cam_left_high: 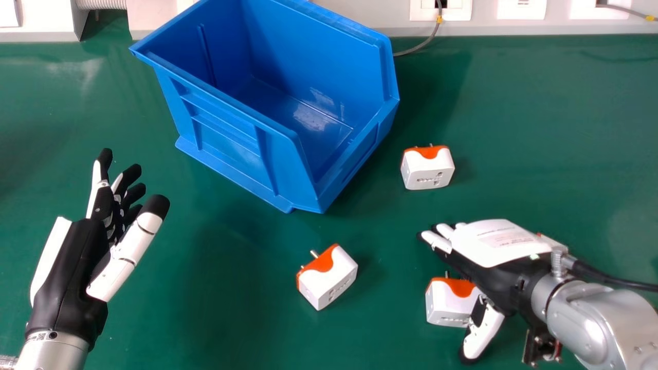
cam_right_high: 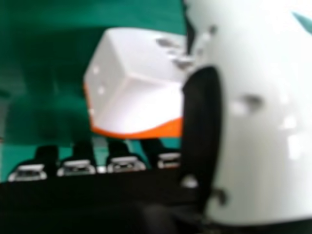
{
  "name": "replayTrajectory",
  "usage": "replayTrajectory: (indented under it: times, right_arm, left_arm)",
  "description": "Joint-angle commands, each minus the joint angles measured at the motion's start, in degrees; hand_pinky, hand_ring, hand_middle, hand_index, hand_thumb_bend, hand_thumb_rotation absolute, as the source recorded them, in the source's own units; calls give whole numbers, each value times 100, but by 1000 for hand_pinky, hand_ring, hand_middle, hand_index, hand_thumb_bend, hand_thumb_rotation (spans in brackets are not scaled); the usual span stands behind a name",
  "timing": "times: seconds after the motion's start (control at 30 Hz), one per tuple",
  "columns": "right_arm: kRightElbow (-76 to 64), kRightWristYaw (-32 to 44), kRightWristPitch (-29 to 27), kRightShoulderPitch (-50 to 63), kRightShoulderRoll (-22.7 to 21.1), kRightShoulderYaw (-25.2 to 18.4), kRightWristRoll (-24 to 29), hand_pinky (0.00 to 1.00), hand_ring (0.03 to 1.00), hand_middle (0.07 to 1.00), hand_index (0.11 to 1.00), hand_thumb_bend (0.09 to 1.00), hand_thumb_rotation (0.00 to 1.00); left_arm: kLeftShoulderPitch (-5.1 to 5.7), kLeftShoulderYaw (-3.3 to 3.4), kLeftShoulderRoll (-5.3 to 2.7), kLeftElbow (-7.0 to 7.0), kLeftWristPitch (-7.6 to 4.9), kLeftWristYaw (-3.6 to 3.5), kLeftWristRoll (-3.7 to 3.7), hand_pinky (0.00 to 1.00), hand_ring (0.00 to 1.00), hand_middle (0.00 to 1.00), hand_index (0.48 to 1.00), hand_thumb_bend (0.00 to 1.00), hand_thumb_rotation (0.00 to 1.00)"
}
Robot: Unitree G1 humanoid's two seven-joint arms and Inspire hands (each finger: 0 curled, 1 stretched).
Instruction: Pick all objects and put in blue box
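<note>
Green tabletop (cam_left_high: 540, 103) spreads beneath the whole job, a pale wall strip (cam_left_high: 483, 28) running behind the blue box (cam_left_high: 231, 139), which is the largest thing on it. To the box's left and nearer the robot, the left hand (cam_left_high: 67, 267) is idle with its fingers relaxed and apart. Off to the box's right, also on the robot's side, the right hand (cam_left_high: 493, 244) is spread low, fingers extended and thumb apart from them, with nothing clamped. Between fingers and thumb sits the right-hand adapter (cam_left_high: 447, 306), white and orange, well apart from the box; whether the thumb touches it, I cannot tell. The middle adapter (cam_left_high: 331, 280) lies on the near side of the box, just out from its closest corner, and the far adapter (cam_left_high: 429, 169) rests beside its right side. All three are outside the box, so none of these is delivered. The work seems to be at a first grasp: closing on the adapter under the hand likely comes next, then a lift over the rim.
</note>
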Motion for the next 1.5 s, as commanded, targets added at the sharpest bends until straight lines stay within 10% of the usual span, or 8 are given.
replayTrajectory:
  times: [0.0, 1.47]
  right_arm:
    - [-256, -1, 25, 122, -60, -26, -67, 987, 1000, 1000, 967, 705, 194]
    - [366, -45, 394, -118, 73, 235, -366, 885, 955, 964, 914, 631, 158]
  left_arm:
    - [-1, 32, 82, -148, -37, 22, 13, 937, 954, 975, 955, 644, 727]
    - [-159, 14, 160, 30, -159, 10, 17, 977, 973, 991, 970, 599, 762]
